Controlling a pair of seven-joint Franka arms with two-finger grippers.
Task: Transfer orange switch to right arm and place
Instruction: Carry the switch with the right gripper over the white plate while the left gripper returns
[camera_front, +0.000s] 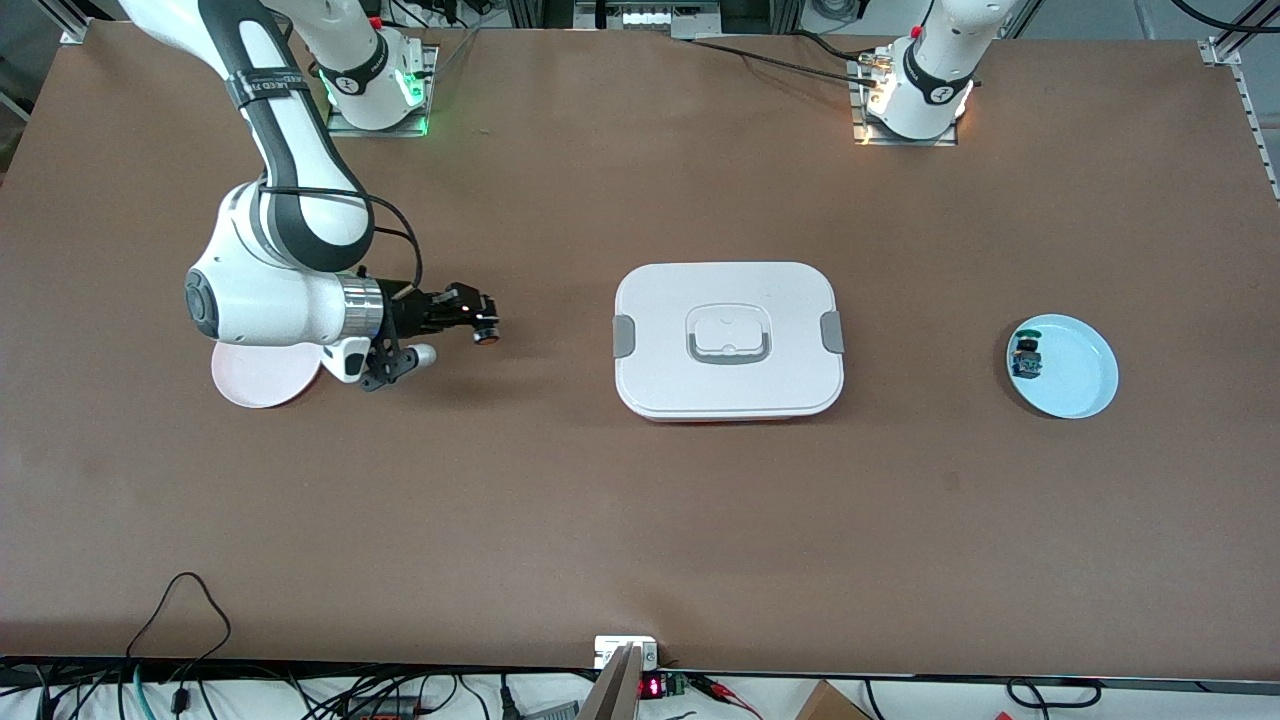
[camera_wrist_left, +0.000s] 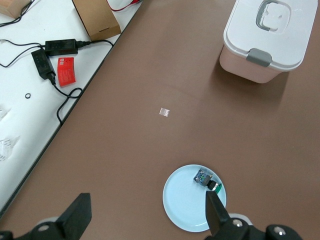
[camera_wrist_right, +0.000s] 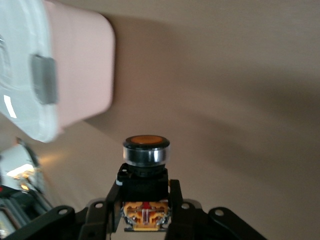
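Right arm's end of the worktop (camera_front: 560, 520): a pale pink plate (camera_front: 262, 376) is lying flat, partly hidden under the right arm's wrist.

Right end effector (camera_front: 478, 322) is hanging over bare worktop between the pink plate and the white box, pointing sideways toward the box. Its fingers (camera_wrist_right: 176, 210) are clamping the orange switch (camera_front: 485, 332); in the right wrist view the switch (camera_wrist_right: 145, 175) is sitting between the black fingers with its orange cap facing away from the wrist and its tan body gripped.

Middle: a white lidded box (camera_front: 728, 340) with grey side clips and a recessed handle is resting on the worktop, lid on.

Left arm's end: a light blue plate (camera_front: 1075, 375) is carrying a green-capped switch (camera_front: 1027, 357) with a blue body, lying near the plate's rim on the side toward the box.

Left end effector (camera_wrist_left: 147, 216) is moving high up, off to the side of the blue plate (camera_wrist_left: 182, 207), fingers (camera_wrist_left: 77, 215) standing wide apart and gripping nothing. The green-capped switch (camera_wrist_left: 206, 180) is showing in the left wrist view.
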